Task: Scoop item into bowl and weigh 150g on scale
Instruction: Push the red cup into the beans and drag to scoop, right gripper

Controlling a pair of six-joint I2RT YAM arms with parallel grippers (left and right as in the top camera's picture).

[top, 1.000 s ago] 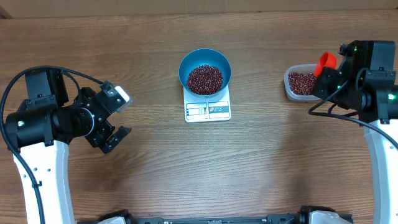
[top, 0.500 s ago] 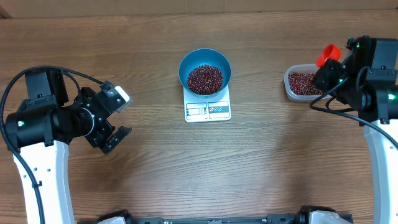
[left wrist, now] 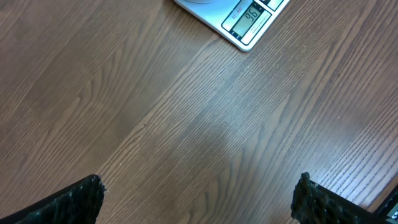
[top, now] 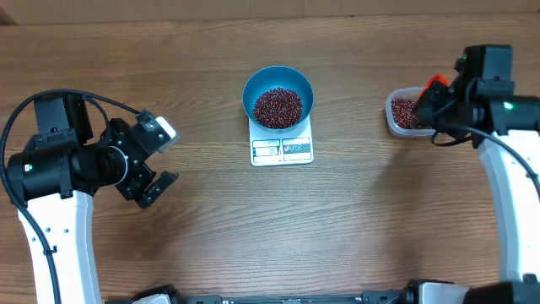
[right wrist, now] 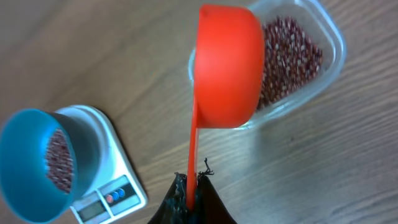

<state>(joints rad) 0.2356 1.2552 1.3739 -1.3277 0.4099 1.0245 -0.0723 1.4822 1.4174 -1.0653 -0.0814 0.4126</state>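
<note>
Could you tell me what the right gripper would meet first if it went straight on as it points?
Likely the clear tub of beans: the red scoop in the right gripper hangs over it; depth unclear.

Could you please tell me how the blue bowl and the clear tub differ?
The blue bowl is round and opaque; the clear tub is a see-through rounded rectangle. The bowl sits on the scale; the tub rests directly on the table. The red scoop, held by the right gripper, hangs over the tub, while nothing hangs over the bowl. Both hold red-brown beans.
</note>
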